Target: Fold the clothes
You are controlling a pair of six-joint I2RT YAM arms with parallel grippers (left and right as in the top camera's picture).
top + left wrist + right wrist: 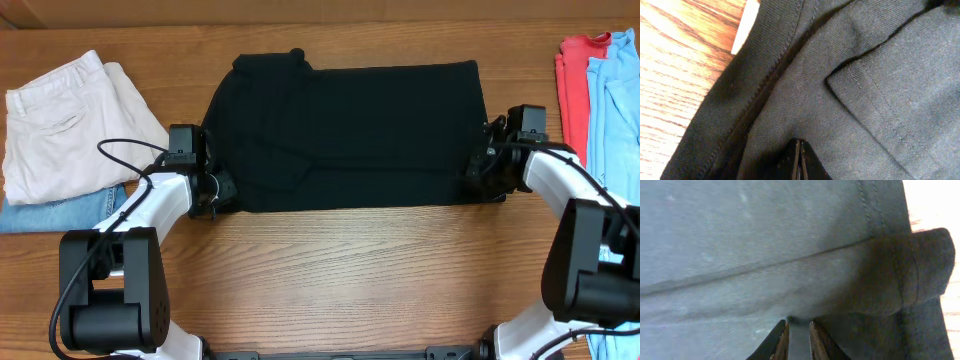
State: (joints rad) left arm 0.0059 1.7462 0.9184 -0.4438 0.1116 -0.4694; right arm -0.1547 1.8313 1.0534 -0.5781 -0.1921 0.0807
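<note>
While the shirt [350, 135] lies spread as a wide black band across the middle of the table [350, 270], toward 12 o'clock, both claws sit at its near corners. We see the left claw [215, 190] at the shirt's 8 o'clock corner and the right claw [480, 165] at its 4 o'clock edge.

From the left wrist, the left claw [799, 160] is pressed closed, its tips meeting in a thin line against the cloth; we cannot tell whether any fabric is caught between them. A hemmed flap lies over the shirt toward 3 o'clock, and a white tag [745, 27] shows at 11 o'clock beside bare wood.

From the right wrist, the right claw [799, 335] stands narrow, with a strip of cloth showing in the gap; we cannot tell whether it pinches. A hemmed corner curls over at 3 o'clock.

At the table's 9 o'clock, cream trousers [70, 120] lie on jeans [60, 212]. At 2 o'clock lie a red cloth [580, 80] and a blue cloth [615, 100].
</note>
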